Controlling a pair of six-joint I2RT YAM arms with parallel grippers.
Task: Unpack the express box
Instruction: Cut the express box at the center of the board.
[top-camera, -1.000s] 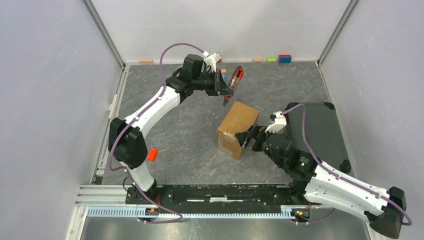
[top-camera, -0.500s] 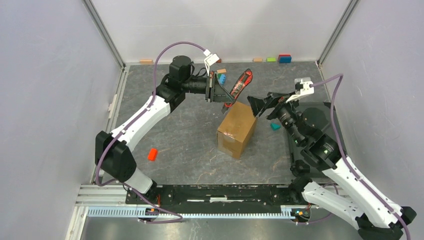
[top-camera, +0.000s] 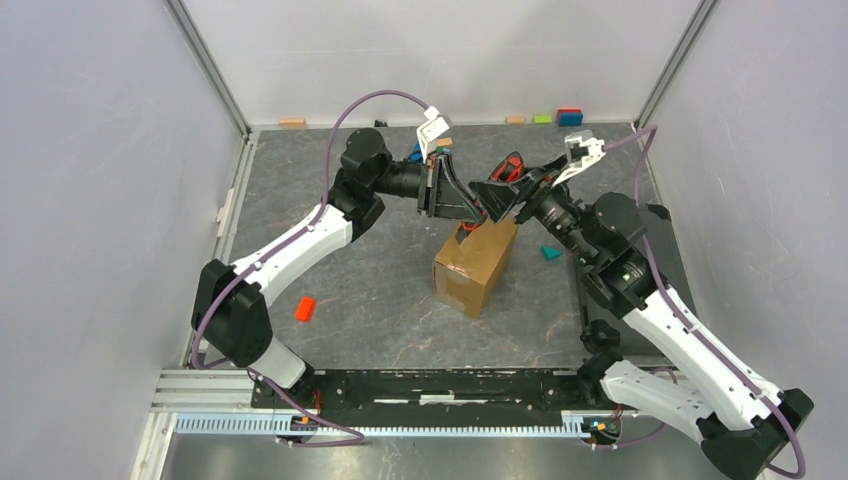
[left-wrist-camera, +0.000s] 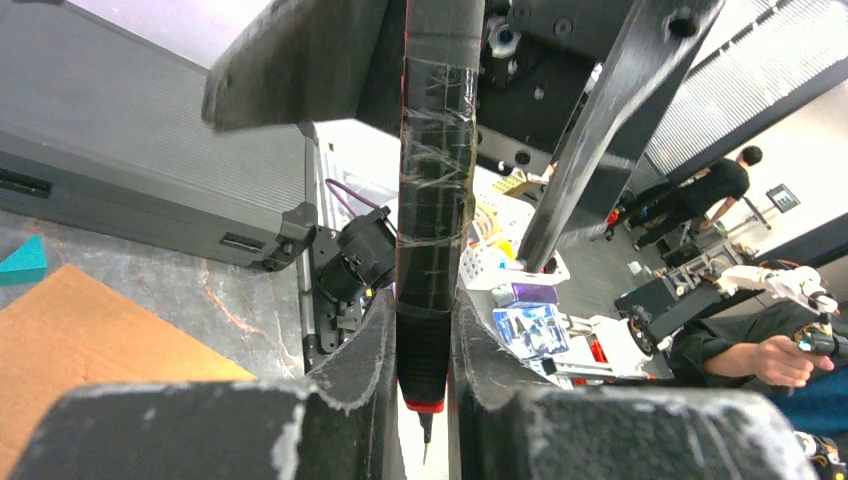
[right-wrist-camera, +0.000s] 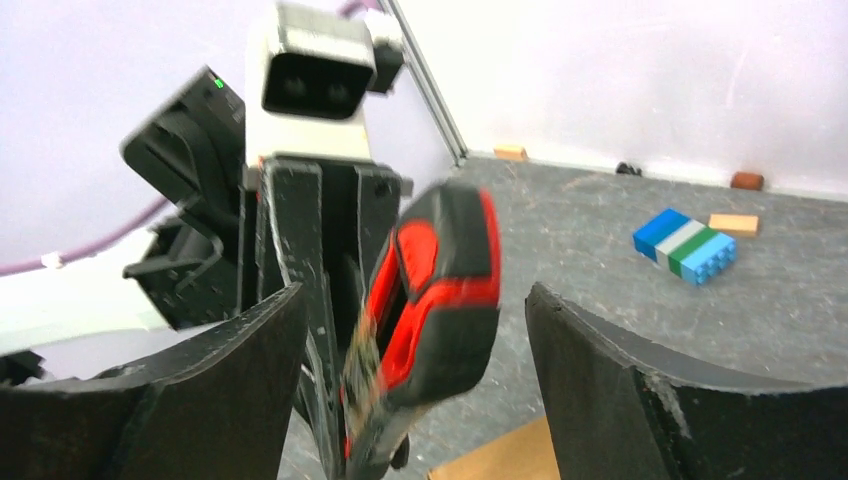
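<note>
The express box (top-camera: 475, 262), a brown cardboard carton, stands in the middle of the mat; a corner of it shows in the left wrist view (left-wrist-camera: 80, 340) and the right wrist view (right-wrist-camera: 500, 460). My left gripper (top-camera: 455, 198) is shut on a red-and-black utility knife (top-camera: 508, 172), held above the box's far end. In the left wrist view the knife (left-wrist-camera: 435, 200) is clamped between the pads (left-wrist-camera: 365, 350). My right gripper (top-camera: 495, 195) is open with its fingers either side of the knife's handle (right-wrist-camera: 440, 270), not touching it.
A flat black tray (top-camera: 675, 250) lies at the right, partly under the right arm. A teal block (top-camera: 551, 252) sits beside the box and an orange block (top-camera: 305, 308) at the left. A blue-green block cluster (right-wrist-camera: 690, 245) and small blocks (top-camera: 570, 117) lie near the back wall.
The right arm left the box's side and swung up to the knife, its jaws now around the handle. The left gripper carried the knife right, over the box.
</note>
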